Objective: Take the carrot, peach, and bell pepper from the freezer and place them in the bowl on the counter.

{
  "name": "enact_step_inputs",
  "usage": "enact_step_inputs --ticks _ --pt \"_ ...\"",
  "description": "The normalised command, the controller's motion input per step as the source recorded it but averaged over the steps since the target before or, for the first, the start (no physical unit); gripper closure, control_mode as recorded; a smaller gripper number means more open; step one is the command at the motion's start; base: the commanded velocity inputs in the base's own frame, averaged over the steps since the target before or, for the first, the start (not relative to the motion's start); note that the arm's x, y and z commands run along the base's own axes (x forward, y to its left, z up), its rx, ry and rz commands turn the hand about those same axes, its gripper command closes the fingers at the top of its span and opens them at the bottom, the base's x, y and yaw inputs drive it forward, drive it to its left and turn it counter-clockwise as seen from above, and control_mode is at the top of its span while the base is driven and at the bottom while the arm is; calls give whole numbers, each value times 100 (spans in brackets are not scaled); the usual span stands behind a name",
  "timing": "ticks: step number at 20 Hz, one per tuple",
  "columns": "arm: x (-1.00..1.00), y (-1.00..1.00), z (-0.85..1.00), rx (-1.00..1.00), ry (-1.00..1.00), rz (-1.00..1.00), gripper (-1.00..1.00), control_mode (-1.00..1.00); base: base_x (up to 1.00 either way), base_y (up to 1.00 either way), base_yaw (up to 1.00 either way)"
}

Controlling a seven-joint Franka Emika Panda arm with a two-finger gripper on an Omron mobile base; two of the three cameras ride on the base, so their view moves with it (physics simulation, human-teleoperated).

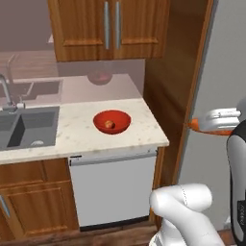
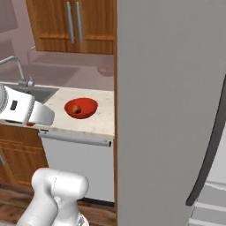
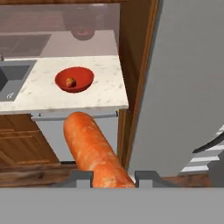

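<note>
Closest to the hand camera, the tapered bright orange carrot [image 3: 93,152] is clamped between the two dark fingertips of the gripper [image 3: 113,179], sticking out away from the hand and up toward the beige speckled stone tabletop [image 3: 104,89]. From the left base camera, the carrot's tip [image 1: 193,125] can be seen poking out past the white hand, held in the air off to the right of the tabletop [image 1: 144,127], in front of the wooden side panel [image 1: 170,81].

On that tabletop the shallow glossy red bowl [image 1: 112,121] is parked, well apart from the carrot, with a small round yellowish-orange peach [image 1: 110,124] already sitting inside it. A dim reddish mirror image of the bowl [image 1: 100,77] is picked up by the shiny backsplash behind it. A dark grey sink basin [image 1: 30,126] with a steel tap [image 1: 6,91] is set into the tabletop further left. Brown wooden cabinets with steel handles [image 1: 111,28] are hung above, and a white dishwasher front [image 1: 113,185] is fitted under the tabletop edge.

On the right, the flat grey freezer door [image 2: 170,106] with its dark vertical bar handle [image 2: 211,145] is seen taking up most of the right base view, and the tabletop's right end is cut off by it there. White shelf edges [image 3: 203,162] can be made out just past the door.
</note>
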Motion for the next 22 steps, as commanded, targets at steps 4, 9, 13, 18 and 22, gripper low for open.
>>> enact_step_inputs --ticks 4,9,13,18,22 --pt "0 0 0 0 0 0 100 100 32 70 1" --pt "0 0 0 0 0 0 100 100 57 29 0" --pt "0 0 0 0 0 0 100 100 72 15 0" --pt "0 0 0 0 0 0 100 100 44 9 0" --pt "0 0 0 0 0 0 100 100 40 37 -1"
